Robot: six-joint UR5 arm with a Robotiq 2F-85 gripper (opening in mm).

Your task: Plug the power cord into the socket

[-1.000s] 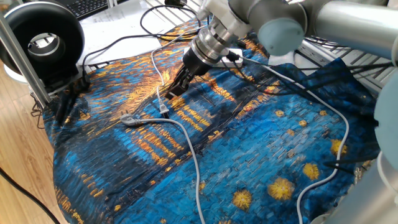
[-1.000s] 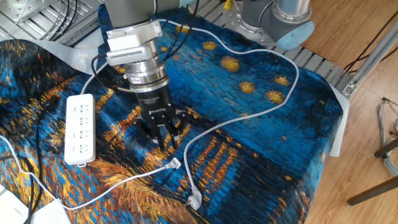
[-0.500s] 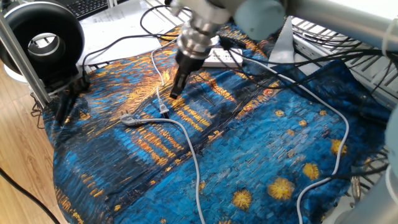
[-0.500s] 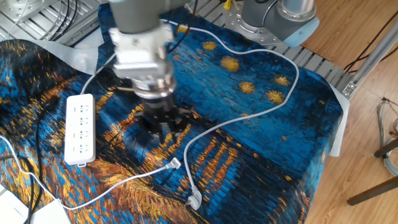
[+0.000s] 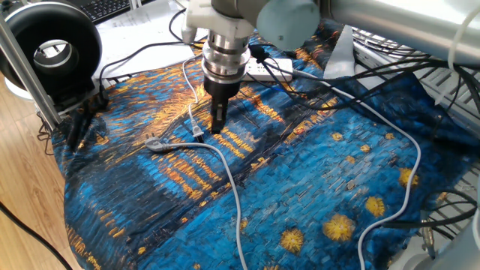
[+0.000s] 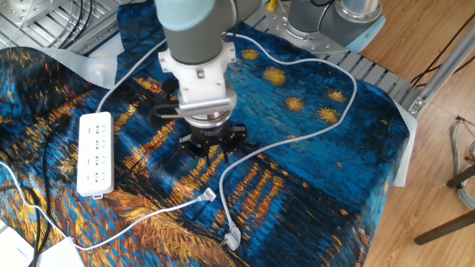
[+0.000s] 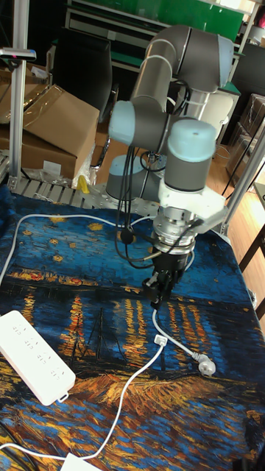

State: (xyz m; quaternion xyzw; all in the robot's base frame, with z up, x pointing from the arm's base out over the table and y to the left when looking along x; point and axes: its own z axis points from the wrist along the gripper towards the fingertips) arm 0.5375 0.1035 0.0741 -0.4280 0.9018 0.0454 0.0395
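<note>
The power cord's small pale plug (image 6: 208,195) lies on the blue cloth, its thin white cable trailing off to the lower left. It also shows in the fixed view (image 5: 196,131) and the tall view (image 7: 160,339). My gripper (image 6: 211,157) points straight down a hand's width above the cloth, a short way from the plug. Its fingers are spread and hold nothing, and in one fixed view (image 5: 217,126) its tips stand right beside the plug. The socket, a long white power strip (image 6: 96,154), lies flat to the left, apart from the plug. The strip shows partly behind the arm (image 5: 268,70) and at the lower left (image 7: 33,366).
A thicker grey cable with a grey plug (image 6: 231,239) loops across the cloth close to the pale plug (image 5: 155,145). Black cables (image 6: 159,115) run by the wrist. A black round device (image 5: 51,52) stands at the table's corner, with metal racks behind.
The wrist has turned about its axis and the arm has moved a little sideways. The gripper tips have shifted slightly along the cloth, away from the pale plug. Nothing was picked up; the cables lie as before.
</note>
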